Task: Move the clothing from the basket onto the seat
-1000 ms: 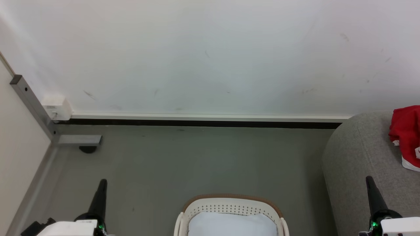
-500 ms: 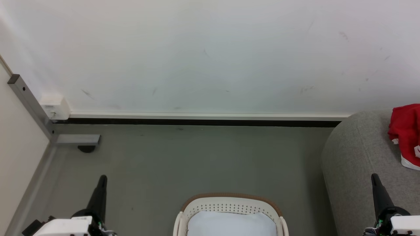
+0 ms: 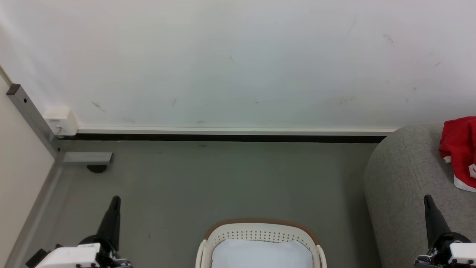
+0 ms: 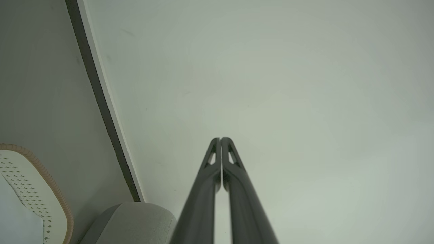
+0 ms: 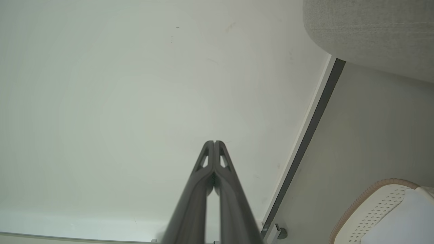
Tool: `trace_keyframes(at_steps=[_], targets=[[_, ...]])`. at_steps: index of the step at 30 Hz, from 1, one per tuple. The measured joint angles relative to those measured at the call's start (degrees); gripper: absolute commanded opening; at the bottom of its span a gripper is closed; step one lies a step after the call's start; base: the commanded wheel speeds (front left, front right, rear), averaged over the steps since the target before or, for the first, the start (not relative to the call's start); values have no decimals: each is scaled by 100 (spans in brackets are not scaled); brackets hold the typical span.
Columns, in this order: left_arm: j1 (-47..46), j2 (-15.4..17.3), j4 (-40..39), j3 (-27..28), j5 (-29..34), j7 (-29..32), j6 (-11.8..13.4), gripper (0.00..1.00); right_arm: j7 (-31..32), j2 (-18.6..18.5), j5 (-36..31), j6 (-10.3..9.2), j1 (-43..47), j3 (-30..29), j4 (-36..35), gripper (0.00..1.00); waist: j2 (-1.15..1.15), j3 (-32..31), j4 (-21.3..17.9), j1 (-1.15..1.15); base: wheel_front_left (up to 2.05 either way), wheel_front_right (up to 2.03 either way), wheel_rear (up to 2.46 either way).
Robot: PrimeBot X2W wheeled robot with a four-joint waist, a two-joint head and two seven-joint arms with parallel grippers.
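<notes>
Clothing: red heap (image 3: pixel 460 149) lies on the seat (image 3: pixel 401 178), back from its rounded left end and cut off by the view's right edge.
Basket: (image 3: pixel 260 224) on the floor (image 3: pixel 223 178) between the two tools; it holds only a pale pad (image 3: pixel 262 255).
Left tool: (image 3: pixel 116 200) fingers pressed together, empty, above bare floor left of the basket.
Right tool: (image 3: pixel 427 198) fingers pressed together, empty, seen against the seat's near left part, near the clothing but apart from it.
Step in hand: judged done, only parking the arms is left. Keep both tools closed and draw the right one back without brushing the garment.
Edges: a slide off the rounded end looks unlikely; the hidden part cannot be judged.
Open room: wide bare floor up to the wall (image 3: pixel 238 63); avoid the metal post (image 3: pixel 31 119) in the left corner.
</notes>
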Motion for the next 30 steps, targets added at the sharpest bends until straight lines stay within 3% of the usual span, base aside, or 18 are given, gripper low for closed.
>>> trace_keyframes(at_steps=[30], targets=[[-1, 0, 1, 1, 0, 1, 7, 0, -11, -20, 38, 0, -6, 25, -8, 0, 0, 0, 0, 0, 0, 0, 0]])
